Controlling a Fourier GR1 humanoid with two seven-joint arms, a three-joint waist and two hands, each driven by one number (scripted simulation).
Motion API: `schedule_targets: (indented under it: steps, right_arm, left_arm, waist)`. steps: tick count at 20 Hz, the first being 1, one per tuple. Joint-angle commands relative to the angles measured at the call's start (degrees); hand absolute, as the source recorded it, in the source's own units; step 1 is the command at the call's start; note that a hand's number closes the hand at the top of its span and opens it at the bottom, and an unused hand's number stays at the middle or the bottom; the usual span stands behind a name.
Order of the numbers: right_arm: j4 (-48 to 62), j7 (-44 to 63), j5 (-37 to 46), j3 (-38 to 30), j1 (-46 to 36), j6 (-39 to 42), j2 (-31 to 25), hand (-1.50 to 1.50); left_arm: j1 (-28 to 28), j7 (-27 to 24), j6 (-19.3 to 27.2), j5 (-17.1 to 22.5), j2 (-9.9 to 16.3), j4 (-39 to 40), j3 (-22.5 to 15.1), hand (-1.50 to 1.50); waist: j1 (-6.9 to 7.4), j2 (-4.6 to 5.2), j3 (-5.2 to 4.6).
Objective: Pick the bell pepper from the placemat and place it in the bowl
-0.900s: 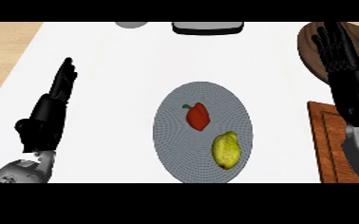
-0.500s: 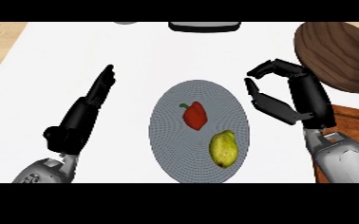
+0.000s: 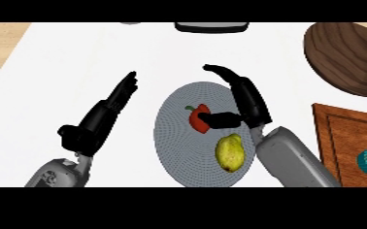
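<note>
From the head view, the red bell pepper is lying on the grey oval placemat, in its upper half, with its green stem pointing up and to the left. The right hand is sitting directly over the mat's right side, just beside the pepper: its thumb is touching or nearly touching the pepper's right flank, while its fingers are arching up past the mat's top edge, apart from the thumb and not closed round anything. So the pepper is lying just to the left of this hand's palm, within the span between thumb and fingers. Its long axis is running roughly top to bottom in the view, slightly tilted.

The left hand is lying well to the left of the mat, fingers straight and together, holding nothing; it is clearly the farther of the two.

A yellow lemon-like fruit is sharing the placemat, just below and to the right of the pepper, close under the right forearm.

The wooden bowl is sitting at the upper right edge, well apart from the mat and partly cut off; what shows of its inside is holding nothing. My judgement: the coming move is a close around the pepper, then a carry up and rightward to the bowl.

A wooden tray is showing at the right edge, with something teal partly visible on it. A dark object is lying at the counter's top edge.
</note>
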Motion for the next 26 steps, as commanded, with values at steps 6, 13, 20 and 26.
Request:
schedule_targets:
  steps: [6, 13, 20, 26]
  right_arm:
    - [2.17, 23.09, 8.08, 8.9, -15.39, 23.39, -7.76, -1.5]
    - [5.59, 42.47, -5.66, 8.41, -24.52, 48.25, -1.01, -1.5]
    - [10.37, 56.18, -11.84, 4.62, -29.91, 53.52, 7.24, -1.5]
    - [8.62, 56.96, -9.73, 5.77, -26.91, 52.63, 8.6, -1.5]
  left_arm:
    - [-0.37, -0.69, -0.74, -0.68, -1.8, 3.08, -0.37, 0.0]
    - [1.46, -1.72, -1.77, -0.81, -1.65, 2.68, -0.51, 0.0]
    - [2.21, -0.26, -0.62, -3.51, -3.2, 0.47, -1.48, 0.0]
    - [2.6, -2.96, -2.93, -2.89, -3.91, 2.98, 1.68, 0.0]
  waist:
    - [-0.84, -0.63, -0.2]
    - [-0.12, -0.54, -0.1]
    - [-0.24, -0.36, 0.04]
    - [-0.79, -0.35, 0.05]
